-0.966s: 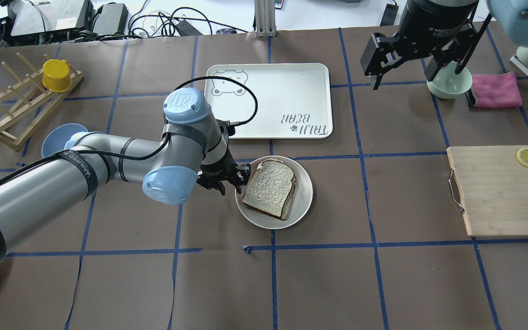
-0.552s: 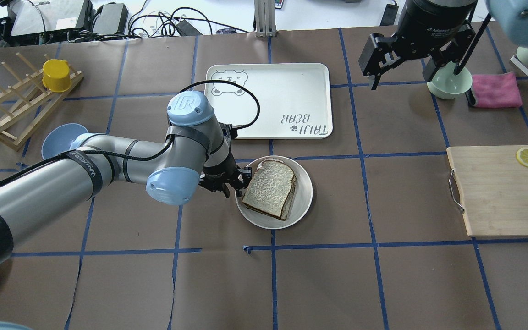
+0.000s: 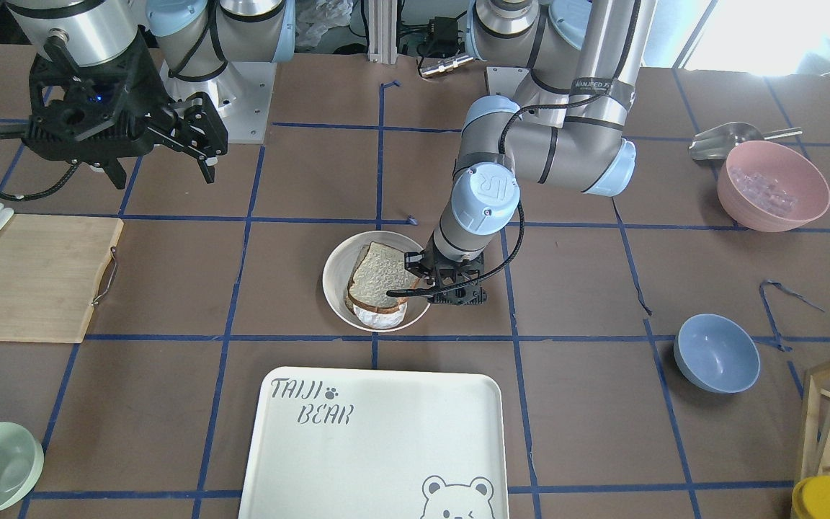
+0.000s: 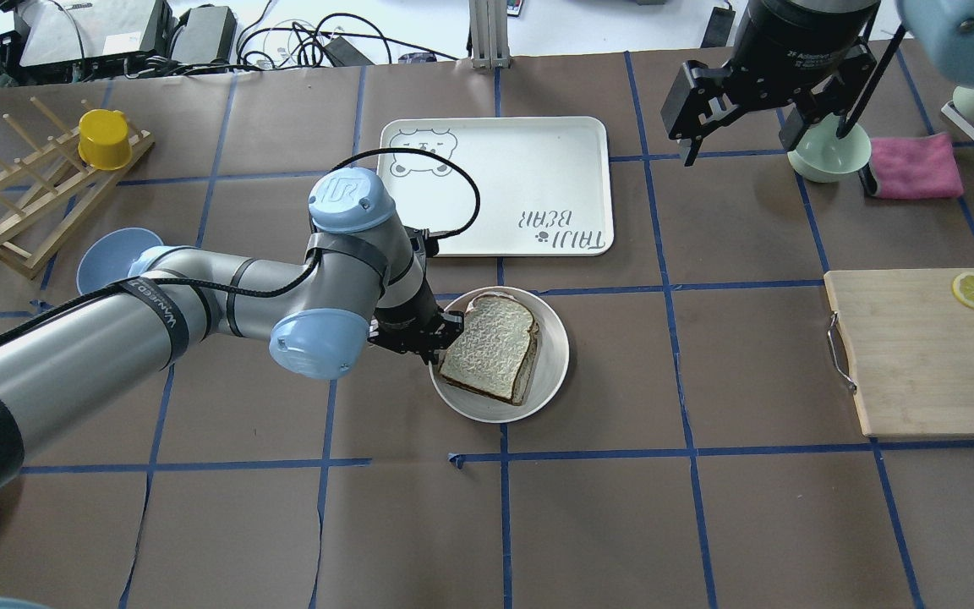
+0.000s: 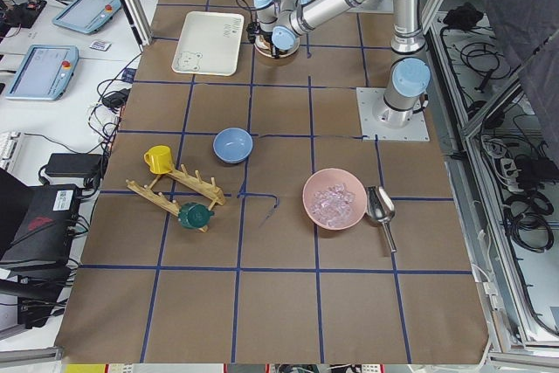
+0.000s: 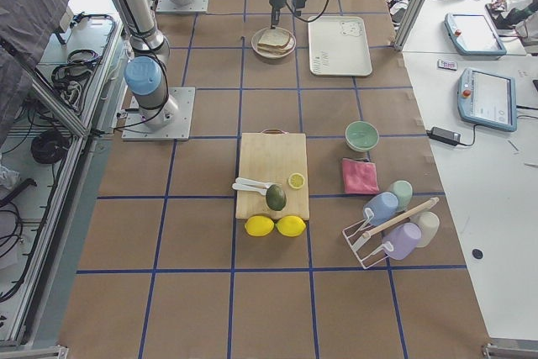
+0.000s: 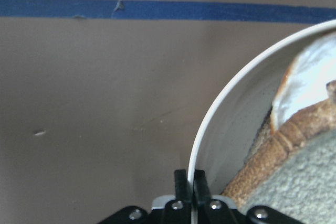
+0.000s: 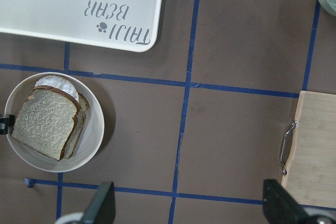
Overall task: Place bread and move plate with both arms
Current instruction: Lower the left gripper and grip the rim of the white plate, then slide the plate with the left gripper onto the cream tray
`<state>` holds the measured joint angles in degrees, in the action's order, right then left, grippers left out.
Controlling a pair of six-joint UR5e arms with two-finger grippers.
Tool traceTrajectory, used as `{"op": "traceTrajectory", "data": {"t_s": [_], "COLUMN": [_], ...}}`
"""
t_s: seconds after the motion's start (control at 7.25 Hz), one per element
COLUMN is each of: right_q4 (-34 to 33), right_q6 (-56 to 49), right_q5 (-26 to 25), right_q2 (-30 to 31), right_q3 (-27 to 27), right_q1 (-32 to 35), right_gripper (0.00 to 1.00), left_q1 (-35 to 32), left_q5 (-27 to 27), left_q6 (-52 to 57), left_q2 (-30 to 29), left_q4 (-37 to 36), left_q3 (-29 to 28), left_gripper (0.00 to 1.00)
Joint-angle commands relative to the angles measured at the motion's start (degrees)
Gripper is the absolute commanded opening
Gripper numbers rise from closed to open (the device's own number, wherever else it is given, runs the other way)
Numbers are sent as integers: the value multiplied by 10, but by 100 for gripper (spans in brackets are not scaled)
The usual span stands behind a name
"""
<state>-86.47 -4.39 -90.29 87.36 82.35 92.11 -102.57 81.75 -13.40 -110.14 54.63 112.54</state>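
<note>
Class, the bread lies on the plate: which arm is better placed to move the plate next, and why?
Left. The left gripper is shut on the rim of the plate; the right gripper hangs open, far off, holding nothing.

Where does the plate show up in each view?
Front-facing: plate at centre.
Overhead: plate at centre.
Exterior left: plate top centre.
Exterior right: plate top centre.
Left wrist: plate right, rim in left gripper.
Right wrist: plate lower left.
Landmark: bear-print tray beside it; missing from left wrist.
</note>
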Motion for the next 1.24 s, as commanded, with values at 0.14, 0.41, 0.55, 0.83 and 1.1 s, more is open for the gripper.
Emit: {"op": "traceTrajectory", "data": {"t_s": [0.14, 0.41, 0.55, 0.83, 1.1], "right_q4": [1, 1, 1, 1, 1], "right_q6": [0, 0, 0, 1, 1], "right_q5": [1, 1, 1, 1, 1], "right_q2": [0, 0, 0, 0, 0], "right_q3": [0, 0, 0, 0, 0], "right_q1": [0, 0, 0, 0, 1], "right_gripper": [100, 100, 100, 100, 100], "left_q1": [10, 53, 76, 82, 96], "left_q5": [-25, -66, -94, -121, -125], "left_q6": [-17, -36, -37, -37, -31], "left_q2": [30, 34, 18, -17, -87], "left_q4": [-4, -5, -1, 5, 5], "left_q3": [-8, -27, -67, -139, -208], "left_gripper": [0, 0, 0, 0, 0]}}
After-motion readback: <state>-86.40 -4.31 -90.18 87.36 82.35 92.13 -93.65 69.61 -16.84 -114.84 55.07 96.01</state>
